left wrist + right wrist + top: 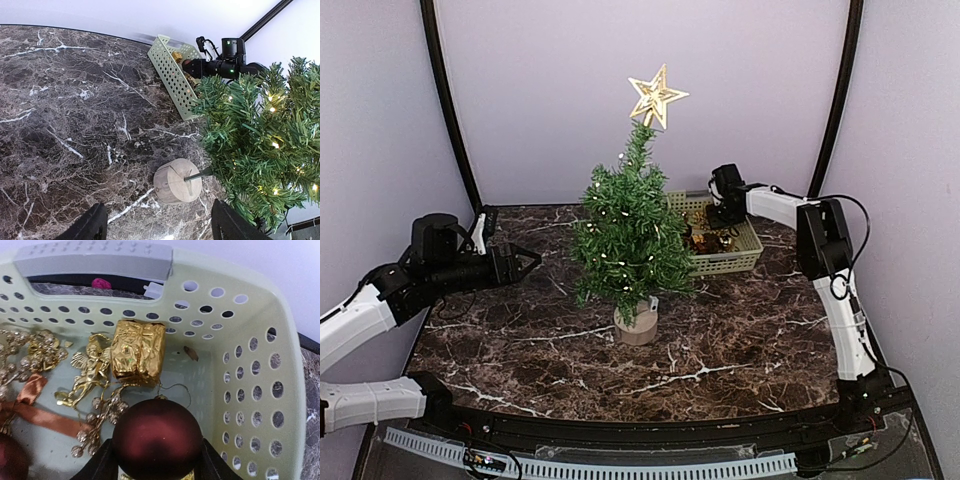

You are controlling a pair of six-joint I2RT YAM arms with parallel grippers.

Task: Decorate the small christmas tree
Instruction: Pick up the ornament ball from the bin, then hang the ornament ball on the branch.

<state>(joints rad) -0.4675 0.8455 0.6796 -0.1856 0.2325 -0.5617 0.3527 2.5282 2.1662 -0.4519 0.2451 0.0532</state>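
1. Marble, dark and white-veined: that's the counter (pixel 520 350). Far left, the left gripper (pixel 532 262) hovers above it, jaws spread wide and empty, nose pointed toward the tree.
2. Centre now: the small christmas tree (pixel 630 230) stands upright on its round wooden base (pixel 637 322), mid-counter and well clear of those left jaws. Lights glow in the needles and a gold star (pixel 656 97) is already on top, but I can't make out any hanging ornament on the branches.
3. Just right of the tree and a little behind it sits the pale green basket (pixel 748 262). The right wrist view shows its stock: a gold foil parcel (pixel 138 352), a gold angel (pixel 90 372), a copper ribbon (pixel 35 405) and beaded sprigs.
4. Right side, here's the action: the right gripper (pixel 157 441) is down inside the basket. Its jaws sit against both flanks of a maroon bauble (pixel 155 425), gripping it by the look of it, with the bauble low among the other trimmings.
5. My read: this is the pick-up step, first ornament.
6. Next call: lift straight up to clear the basket wall. Then swing left to the tree's near branches and catch the bauble's thin wire loop (pixel 175 389) over a sprig. That means a gentle approach, so the light tree doesn't tip.
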